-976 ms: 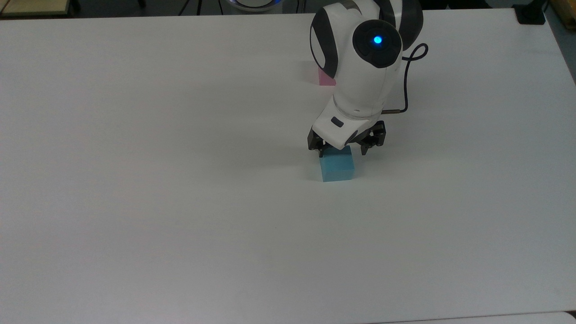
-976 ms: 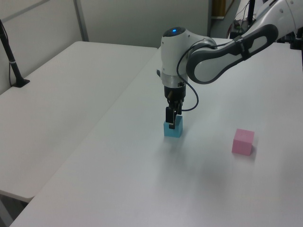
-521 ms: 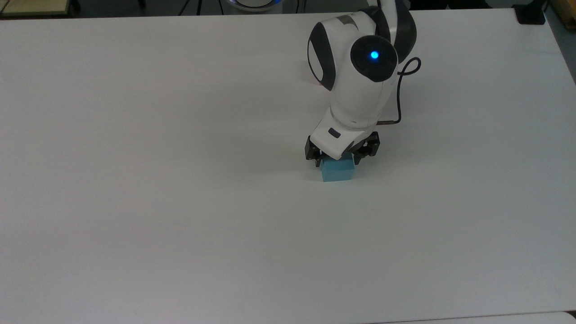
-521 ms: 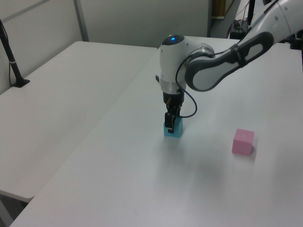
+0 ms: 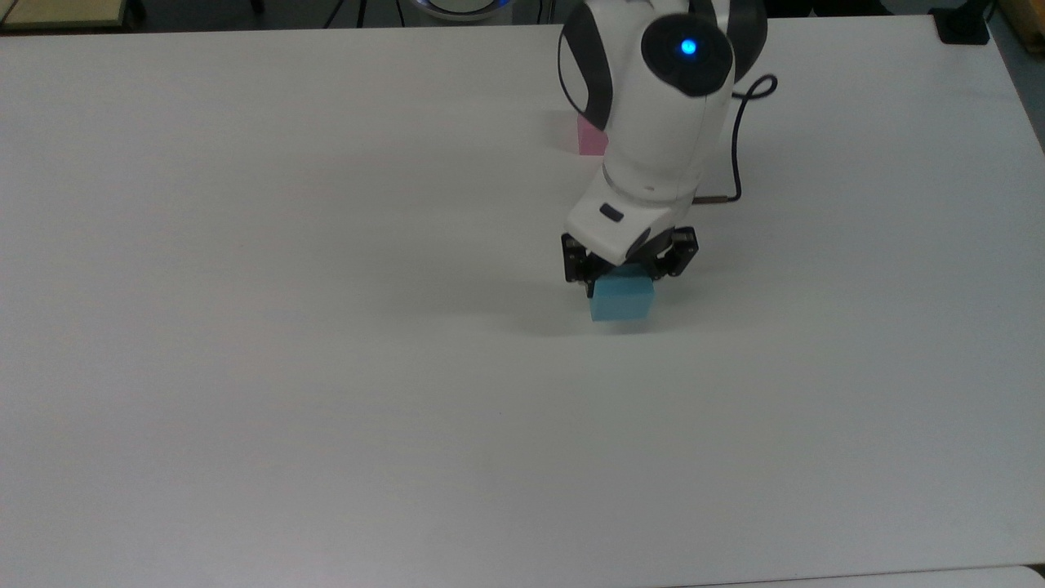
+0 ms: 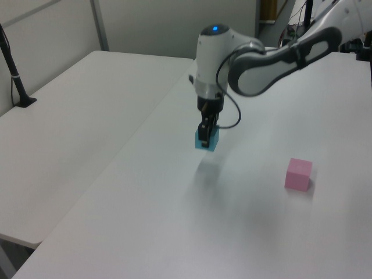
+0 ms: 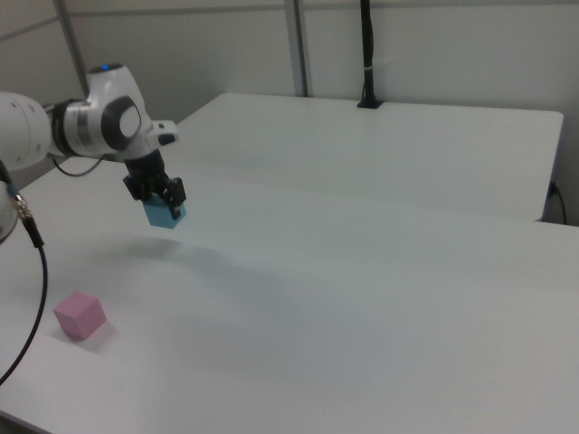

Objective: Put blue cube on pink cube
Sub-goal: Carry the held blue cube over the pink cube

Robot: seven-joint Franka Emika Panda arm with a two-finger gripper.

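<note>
Your blue cube (image 6: 207, 139) is off the white table (image 6: 174, 232), clamped between the fingers of your gripper (image 6: 204, 135), shadow underneath. Pink cube (image 6: 298, 174) sits on the table well apart, toward the left view's right, nothing on it.

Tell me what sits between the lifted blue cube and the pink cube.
Nothing. In the left view, only bare white table lies between the blue cube, held in the gripper, and the pink cube.
</note>
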